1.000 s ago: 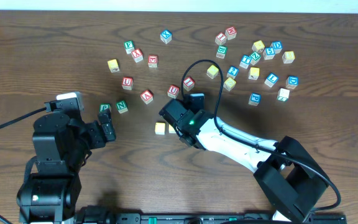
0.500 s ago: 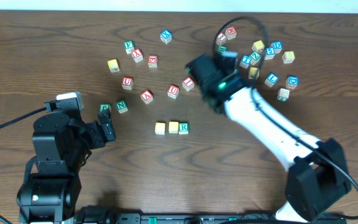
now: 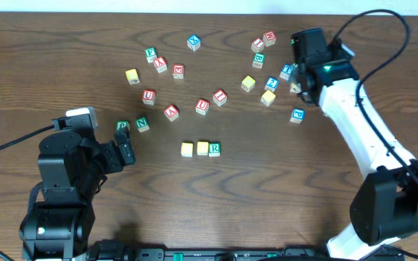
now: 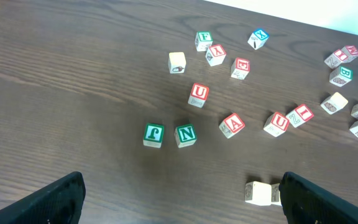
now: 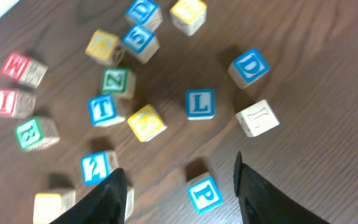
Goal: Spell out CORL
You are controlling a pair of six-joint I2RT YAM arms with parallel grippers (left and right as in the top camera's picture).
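Note:
Near the table's front middle, two yellow-faced cubes (image 3: 187,148) (image 3: 202,148) and the white cube with a green R (image 3: 214,148) lie in a row, touching. The white cube with a blue L (image 5: 200,103) lies in the back-right cluster; in the overhead view my right arm hides it. My right gripper (image 3: 303,69) (image 5: 182,199) hovers open and empty above that cluster. A blue P cube (image 5: 205,193) shows between its fingers and the L lies just beyond them. My left gripper (image 3: 125,148) (image 4: 179,205) stands wide open and empty, left of the row.
Red-lettered cubes (image 3: 202,106) and green cubes, including an N (image 3: 143,124), lie scattered across the back middle. Several blue, yellow and white cubes crowd round the L, among them a D (image 5: 250,66) and a yellow cube (image 5: 146,122).
My right gripper moved away from the R cube at the right end of the row, opened, and swung up and right to above the back-right cluster. The left arm has not moved.

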